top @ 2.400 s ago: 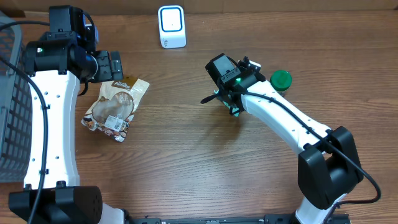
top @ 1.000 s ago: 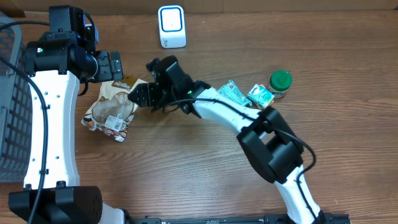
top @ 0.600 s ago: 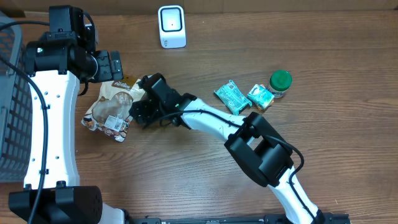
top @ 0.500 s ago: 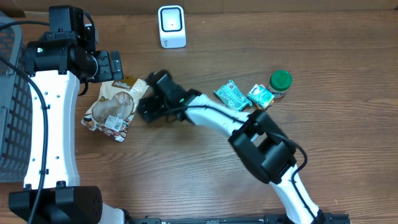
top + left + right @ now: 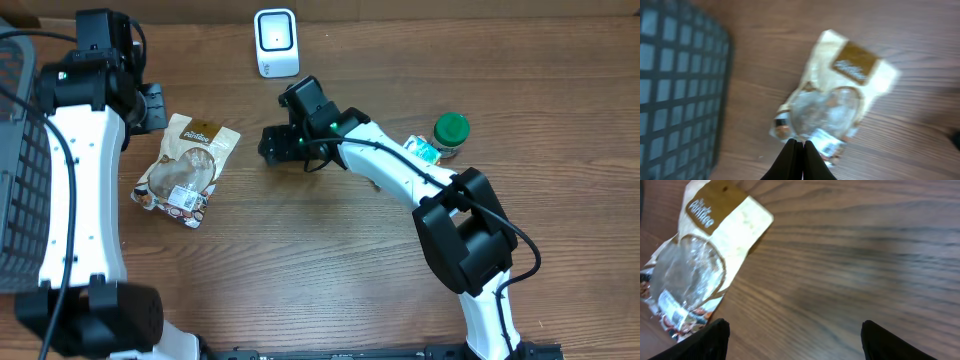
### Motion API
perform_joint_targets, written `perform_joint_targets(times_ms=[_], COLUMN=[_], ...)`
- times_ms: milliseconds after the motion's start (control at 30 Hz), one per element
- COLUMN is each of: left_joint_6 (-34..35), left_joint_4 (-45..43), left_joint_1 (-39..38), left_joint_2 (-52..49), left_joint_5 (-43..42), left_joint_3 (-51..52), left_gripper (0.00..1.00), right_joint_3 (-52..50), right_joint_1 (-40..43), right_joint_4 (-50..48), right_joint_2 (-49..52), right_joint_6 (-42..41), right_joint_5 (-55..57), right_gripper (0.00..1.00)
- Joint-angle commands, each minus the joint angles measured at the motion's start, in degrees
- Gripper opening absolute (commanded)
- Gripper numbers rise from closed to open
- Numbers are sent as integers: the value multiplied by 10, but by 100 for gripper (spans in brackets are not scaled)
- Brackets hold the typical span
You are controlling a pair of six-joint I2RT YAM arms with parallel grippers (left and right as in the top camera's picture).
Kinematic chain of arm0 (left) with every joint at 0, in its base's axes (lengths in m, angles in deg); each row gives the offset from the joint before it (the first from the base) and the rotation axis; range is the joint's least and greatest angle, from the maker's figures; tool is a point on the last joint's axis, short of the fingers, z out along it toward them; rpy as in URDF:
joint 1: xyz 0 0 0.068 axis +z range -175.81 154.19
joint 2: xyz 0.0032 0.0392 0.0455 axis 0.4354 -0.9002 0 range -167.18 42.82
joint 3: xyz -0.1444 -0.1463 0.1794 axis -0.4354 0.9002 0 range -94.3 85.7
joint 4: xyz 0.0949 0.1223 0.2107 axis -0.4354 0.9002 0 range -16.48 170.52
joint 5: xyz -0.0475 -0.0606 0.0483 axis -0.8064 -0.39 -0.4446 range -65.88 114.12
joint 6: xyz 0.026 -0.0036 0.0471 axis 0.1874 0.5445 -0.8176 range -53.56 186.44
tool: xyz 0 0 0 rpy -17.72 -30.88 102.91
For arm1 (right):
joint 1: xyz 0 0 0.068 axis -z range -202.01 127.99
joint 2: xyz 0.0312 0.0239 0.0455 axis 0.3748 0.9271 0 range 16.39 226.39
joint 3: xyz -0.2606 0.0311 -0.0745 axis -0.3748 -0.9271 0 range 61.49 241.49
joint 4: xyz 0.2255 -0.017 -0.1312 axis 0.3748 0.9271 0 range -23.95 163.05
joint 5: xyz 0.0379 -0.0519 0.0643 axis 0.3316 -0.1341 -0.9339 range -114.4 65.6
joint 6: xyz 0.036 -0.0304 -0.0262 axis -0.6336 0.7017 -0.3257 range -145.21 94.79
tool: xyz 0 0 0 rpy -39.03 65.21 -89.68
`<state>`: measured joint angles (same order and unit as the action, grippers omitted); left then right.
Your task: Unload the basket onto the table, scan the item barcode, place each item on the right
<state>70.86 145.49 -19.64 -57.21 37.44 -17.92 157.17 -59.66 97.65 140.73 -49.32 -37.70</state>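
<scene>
Where the overhead camera looks down, the snack pouch [image 5: 185, 165] lies flat on the wooden table [image 5: 300, 260], between the left gripper [image 5: 152, 105] and the right gripper [image 5: 272, 142]. Left wrist: fingers [image 5: 790, 159] clenched, empty, above the pouch. Right wrist: jaws spread wide, grasping nothing.

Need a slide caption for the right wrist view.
Right gripper open over the wooden table, snack pouch lying flat beside it, not held.

The left arm [image 5: 95, 200] and right arm [image 5: 395, 172] are clad in white shells, joined by black housings. A black cable [image 5: 71, 165] is strung along each. Behind the right hand [image 5: 268, 145], a green light [image 5: 328, 126] is lit.
</scene>
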Motion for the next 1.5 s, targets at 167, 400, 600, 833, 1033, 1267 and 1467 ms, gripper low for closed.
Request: perform_joint_targets(times_ms=[167, 400, 600, 833, 1033, 1267, 1467], left_joint_6=[33, 41, 48, 78, 106, 126, 126], left_joint_4=[-3, -1, -5, -28, -28, -22, -63], left_joint_1=[22, 13, 2, -28, -40, -32, -28], left_joint_2=[-147, -235, -263, -264, -250, -206, -233], left_joint_5=[81, 60, -3, -93, -3, 111, 128], left_joint_3=[-6, -6, 0, 26, 26, -1, 29], left_gripper=[4, 4, 4, 4, 4, 4, 4], right_joint_3=[8, 8, 8, 8, 8, 8, 8], right_joint_1=[-8, -5, 6, 23, 41, 45, 45], right_joint_4=[27, 48, 79, 97, 136, 130, 129], right_joint_2=[-15, -15, -15, -15, -15, -15, -15], right_joint_6=[14, 21, 21, 19, 17, 17, 17], right_joint_5=[-9, -7, -7, -9, -9, -9, -9], right_gripper=[83, 85, 88, 86, 86, 87, 87])
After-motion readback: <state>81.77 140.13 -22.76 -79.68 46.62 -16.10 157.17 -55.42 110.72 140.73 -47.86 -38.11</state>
